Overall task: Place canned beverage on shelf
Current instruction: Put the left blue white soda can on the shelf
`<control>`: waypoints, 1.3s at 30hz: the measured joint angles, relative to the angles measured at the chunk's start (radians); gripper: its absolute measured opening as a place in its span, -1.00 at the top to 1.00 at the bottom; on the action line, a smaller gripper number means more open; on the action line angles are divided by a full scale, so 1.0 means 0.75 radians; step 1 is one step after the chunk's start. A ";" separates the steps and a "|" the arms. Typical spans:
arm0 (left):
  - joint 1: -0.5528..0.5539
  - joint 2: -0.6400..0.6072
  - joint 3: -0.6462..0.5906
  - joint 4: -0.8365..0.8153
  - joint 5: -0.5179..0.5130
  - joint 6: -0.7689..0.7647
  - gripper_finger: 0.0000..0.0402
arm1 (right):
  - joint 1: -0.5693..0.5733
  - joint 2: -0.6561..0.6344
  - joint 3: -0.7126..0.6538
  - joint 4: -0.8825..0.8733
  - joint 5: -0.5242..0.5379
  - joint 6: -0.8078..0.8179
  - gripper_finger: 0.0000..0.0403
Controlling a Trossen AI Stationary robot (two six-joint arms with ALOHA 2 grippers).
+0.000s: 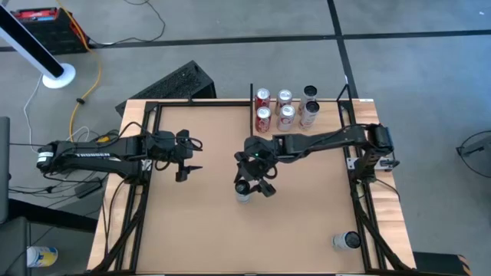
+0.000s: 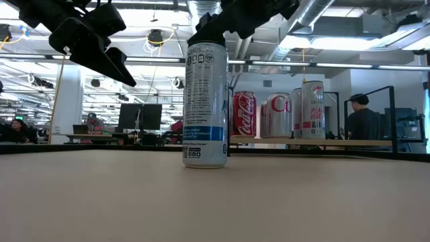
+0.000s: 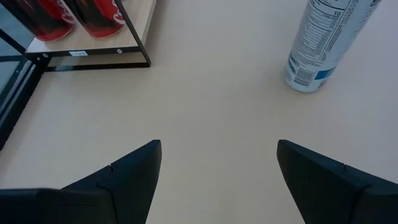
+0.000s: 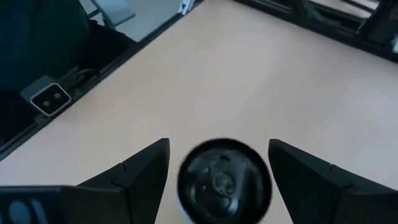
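A tall silver-and-blue can (image 2: 205, 104) stands upright on its base near the middle of the table (image 1: 192, 230). My right gripper (image 4: 219, 148) is open just above the can's top (image 4: 224, 186), one finger on either side of it. In the low view the gripper (image 2: 232, 23) sits above the can's rim. My left gripper (image 1: 186, 165) is open and empty over the table's left half, clear of the surface. The pale wood shelf (image 2: 336, 140) lies at the far edge and carries several cans. Its black upright bar (image 1: 252, 98) is at its left end.
On the shelf stand red cans (image 1: 263, 100), silver cans (image 1: 285, 103) and a taller can (image 1: 309, 111). Another can (image 1: 347, 241) stands at the near right corner. Black frame rails (image 1: 146, 153) run along the table's sides. Bare tabletop lies between the can and the shelf.
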 joint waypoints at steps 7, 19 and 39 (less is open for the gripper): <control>0.000 0.000 0.000 0.000 0.002 0.000 -0.51 | -0.001 0.000 -0.001 -0.028 0.003 -0.001 -0.48; 0.000 0.000 0.000 0.000 0.002 0.001 -0.51 | 0.004 0.000 -0.002 -0.030 0.050 -0.021 -0.48; 0.000 0.000 0.001 0.000 0.004 -0.001 -0.51 | 0.034 0.000 -0.002 -0.048 0.150 -0.004 -0.48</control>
